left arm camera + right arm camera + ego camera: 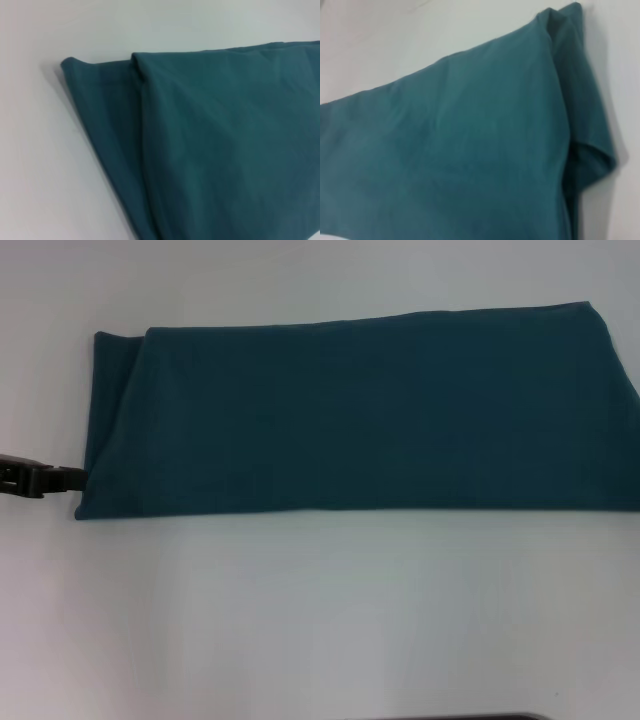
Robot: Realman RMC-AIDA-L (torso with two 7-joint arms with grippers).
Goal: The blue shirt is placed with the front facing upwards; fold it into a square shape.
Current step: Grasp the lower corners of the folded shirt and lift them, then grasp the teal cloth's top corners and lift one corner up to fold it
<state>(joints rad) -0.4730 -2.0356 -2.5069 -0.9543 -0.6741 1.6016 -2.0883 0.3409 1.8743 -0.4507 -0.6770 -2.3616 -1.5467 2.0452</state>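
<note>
The blue shirt (370, 415) lies flat on the white table (300, 620) as a long folded band, plain teal side up, with no lettering showing. It runs from the left to past the right edge of the head view. Its left end has a narrower under-layer sticking out (115, 390). My left gripper (72, 478) reaches in from the far left, its black tip at the shirt's left edge near the front corner. The left wrist view shows that layered end (200, 150). The right wrist view shows the other end's folded corner (470, 150). The right gripper is out of sight.
White tabletop surrounds the shirt, with a broad bare stretch in front of it. A thin dark strip (450, 717) shows at the bottom edge of the head view.
</note>
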